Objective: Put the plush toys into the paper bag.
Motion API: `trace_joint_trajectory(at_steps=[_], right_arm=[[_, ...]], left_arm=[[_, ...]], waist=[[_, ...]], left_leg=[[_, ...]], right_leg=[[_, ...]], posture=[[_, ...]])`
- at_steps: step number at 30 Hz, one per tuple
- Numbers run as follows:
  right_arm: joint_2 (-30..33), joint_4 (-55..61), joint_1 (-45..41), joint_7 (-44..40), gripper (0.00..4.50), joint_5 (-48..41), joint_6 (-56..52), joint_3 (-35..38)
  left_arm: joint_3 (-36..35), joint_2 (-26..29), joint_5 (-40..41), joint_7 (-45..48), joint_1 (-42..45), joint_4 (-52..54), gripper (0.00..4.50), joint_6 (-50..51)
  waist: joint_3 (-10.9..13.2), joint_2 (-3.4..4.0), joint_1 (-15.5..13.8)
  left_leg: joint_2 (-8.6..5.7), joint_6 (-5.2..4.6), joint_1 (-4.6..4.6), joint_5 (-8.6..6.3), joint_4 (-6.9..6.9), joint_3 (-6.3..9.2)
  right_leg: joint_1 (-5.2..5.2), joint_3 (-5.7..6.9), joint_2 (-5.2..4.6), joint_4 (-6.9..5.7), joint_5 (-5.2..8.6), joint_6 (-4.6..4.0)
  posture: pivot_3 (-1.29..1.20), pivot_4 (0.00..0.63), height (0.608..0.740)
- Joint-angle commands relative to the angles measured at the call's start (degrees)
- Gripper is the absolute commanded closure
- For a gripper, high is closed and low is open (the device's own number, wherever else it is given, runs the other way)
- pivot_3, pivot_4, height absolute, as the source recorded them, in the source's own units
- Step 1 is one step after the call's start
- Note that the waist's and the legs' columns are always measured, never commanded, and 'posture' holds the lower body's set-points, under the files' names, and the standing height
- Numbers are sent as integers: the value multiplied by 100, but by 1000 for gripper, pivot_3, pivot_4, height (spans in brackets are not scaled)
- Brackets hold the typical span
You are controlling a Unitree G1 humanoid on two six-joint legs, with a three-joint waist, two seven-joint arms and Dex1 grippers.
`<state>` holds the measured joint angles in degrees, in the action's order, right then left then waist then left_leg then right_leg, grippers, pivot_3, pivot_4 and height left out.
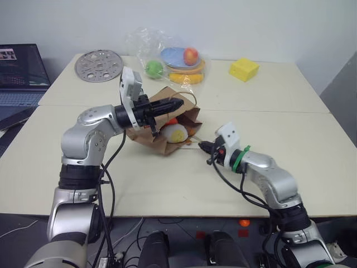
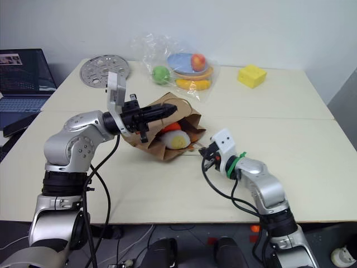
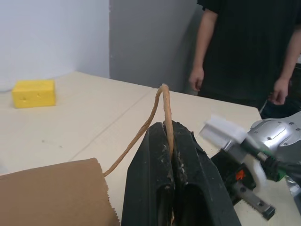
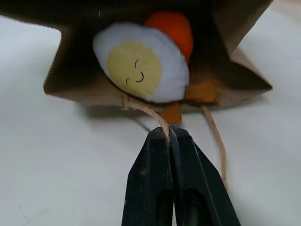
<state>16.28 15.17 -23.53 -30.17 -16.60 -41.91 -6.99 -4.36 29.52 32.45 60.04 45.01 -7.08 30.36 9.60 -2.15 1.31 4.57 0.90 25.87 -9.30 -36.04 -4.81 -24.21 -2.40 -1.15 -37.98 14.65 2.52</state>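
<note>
Brown paper bag (image 1: 159,131) lies on its side in the middle of the frame, mouth toward the right gripper (image 1: 207,148). Both plush toys sit inside: the white egg toy (image 4: 140,62) at the front and the orange carrot toy (image 4: 175,27) tucked behind it. They look soft and light, easy to squash. The bag is thin and will crumple or tear, so its twisted handles are the best place to hold. The left gripper (image 3: 169,188) has its fingers clenched on the upper handle (image 3: 163,110). The right one pinches the lower handle (image 4: 143,109) above the table (image 1: 279,100).
</note>
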Motion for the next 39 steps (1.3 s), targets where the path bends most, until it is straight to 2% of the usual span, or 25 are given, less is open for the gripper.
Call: trace_joint_trajectory(at_steps=[1,6,13,17,22,27,36,39], right_arm=[[145,828,-88,159,4421,-252,-177,483],[221,1370,-422,426,4421,-273,-148,707],[542,1202,-1025,840,4421,685,1120,578],[535,1186,-1165,926,4421,930,1588,507],[413,1330,-1214,912,4421,938,1623,362],[297,1337,-959,797,4421,864,1279,-30],[205,1083,-1033,651,4421,928,1254,-336],[166,869,-1202,498,3865,816,1359,-266]], left_arm=[[-60,-145,-238,-150,478,-441,4500,-525],[55,-573,-662,-273,1264,-1583,4500,-1252],[-124,-1141,-895,-418,2299,-3119,4500,-2196],[-201,-1215,-952,-338,2645,-3674,4500,-2533],[-253,-1114,-1021,-152,2893,-4173,4500,-2718],[119,-953,-1265,463,2400,-3840,4500,-2470],[54,-563,-1405,288,1877,-3177,4500,-2097],[-179,-295,-1097,264,1569,-2360,3905,-1628]], waist=[[0,0,-10],[0,-1,1],[3,-3,10],[3,-3,20],[3,-3,37],[2,-2,41],[3,-2,36],[3,-2,44]], left_leg=[[0,0,0,0,0,0],[-1,0,-1,0,-1,-1],[-3,0,6,0,4,-2],[-4,-1,9,-1,8,-2],[-3,-1,9,-2,9,1],[-1,-1,7,-1,8,-1],[0,-1,8,-1,2,0],[1,-1,6,-1,3,-1]], right_leg=[[0,0,0,1,0,0],[0,-1,1,1,-1,1],[-8,-1,2,5,0,2],[-8,-1,3,9,4,9],[-10,3,5,1,5,11],[-9,1,5,0,5,10],[-8,1,4,-3,4,9],[-6,0,4,-3,4,9]], posture=[[0,150,740],[0,150,740],[0,150,740],[0,150,740],[0,150,740],[0,150,740],[0,150,740],[0,150,740]])
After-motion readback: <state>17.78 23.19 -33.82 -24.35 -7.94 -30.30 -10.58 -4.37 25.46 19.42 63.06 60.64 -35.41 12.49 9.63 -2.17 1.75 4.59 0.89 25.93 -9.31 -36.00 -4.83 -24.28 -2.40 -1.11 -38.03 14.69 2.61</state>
